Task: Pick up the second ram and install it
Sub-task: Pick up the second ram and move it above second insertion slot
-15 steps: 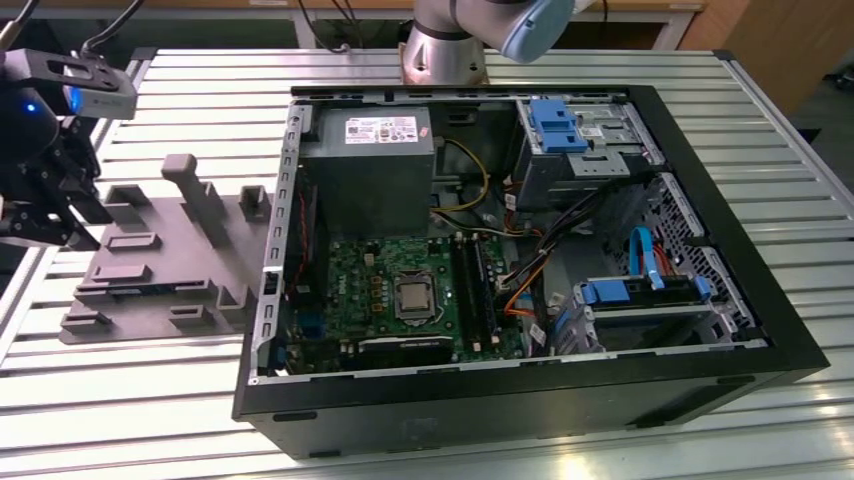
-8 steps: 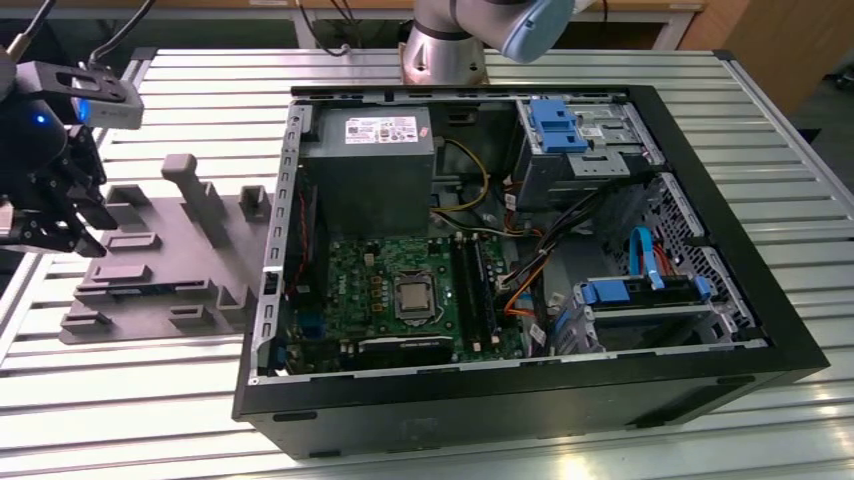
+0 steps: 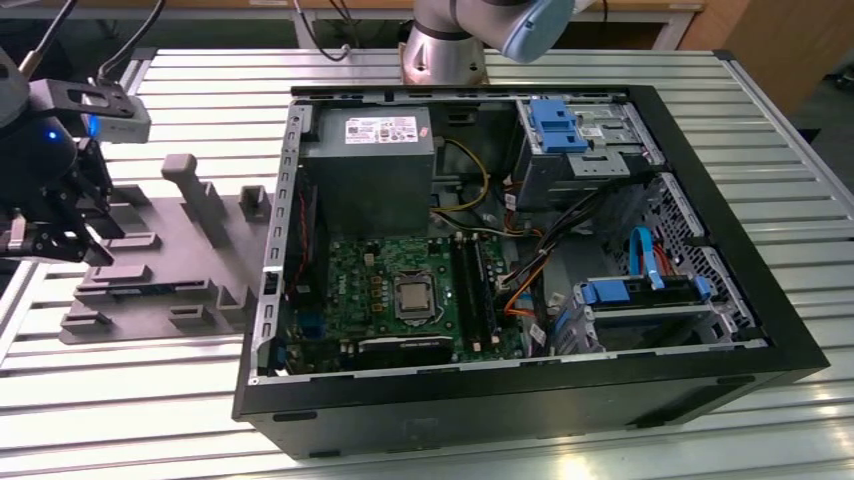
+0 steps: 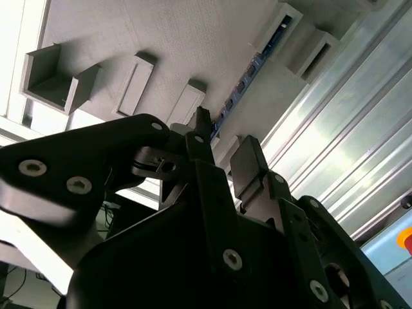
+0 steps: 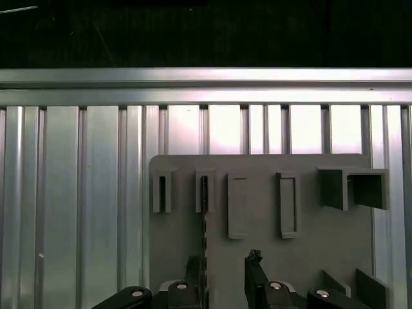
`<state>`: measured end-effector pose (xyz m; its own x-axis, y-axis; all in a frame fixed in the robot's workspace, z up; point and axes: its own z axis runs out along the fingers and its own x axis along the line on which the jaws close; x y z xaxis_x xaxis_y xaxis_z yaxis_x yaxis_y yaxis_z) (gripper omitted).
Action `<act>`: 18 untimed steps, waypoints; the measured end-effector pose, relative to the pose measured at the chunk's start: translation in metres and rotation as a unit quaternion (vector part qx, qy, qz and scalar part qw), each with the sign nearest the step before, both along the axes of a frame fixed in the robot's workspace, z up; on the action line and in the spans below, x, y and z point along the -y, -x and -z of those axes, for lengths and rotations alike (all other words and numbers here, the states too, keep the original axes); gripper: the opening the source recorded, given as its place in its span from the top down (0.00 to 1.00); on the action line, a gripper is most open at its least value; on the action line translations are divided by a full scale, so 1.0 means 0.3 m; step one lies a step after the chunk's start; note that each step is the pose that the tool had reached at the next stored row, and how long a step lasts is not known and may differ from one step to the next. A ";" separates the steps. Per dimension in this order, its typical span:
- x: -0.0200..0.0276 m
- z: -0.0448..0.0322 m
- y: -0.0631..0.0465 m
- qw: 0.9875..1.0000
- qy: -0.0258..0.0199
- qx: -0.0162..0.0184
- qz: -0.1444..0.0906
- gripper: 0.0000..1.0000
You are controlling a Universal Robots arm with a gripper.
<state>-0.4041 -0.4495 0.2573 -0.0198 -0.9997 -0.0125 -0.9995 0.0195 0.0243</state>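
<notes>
Shows the pincer released at the exterior view's left, poised over the second ram, seated edgewise in a grey holder. Pickup step, seemingly; calls for straddling the stick before clenching.

Grey fixture plate lies on slatted metal table. A row of raised grey holders crosses the plate. Second ram sits edge-on in one holder, a thin dark line. Gripper over the plate at frame edge, fingers spread apart, ram between them.
</notes>
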 end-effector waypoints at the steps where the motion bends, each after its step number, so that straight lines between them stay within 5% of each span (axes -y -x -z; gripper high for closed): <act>1: 0.001 0.006 0.000 1.000 0.000 0.000 0.000 0.60; 18: 0.013 0.055 0.000 1.000 0.000 0.000 0.000 0.60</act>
<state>-0.4040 -0.4533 0.2408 -0.0198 -0.9997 -0.0125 -0.9995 0.0195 0.0237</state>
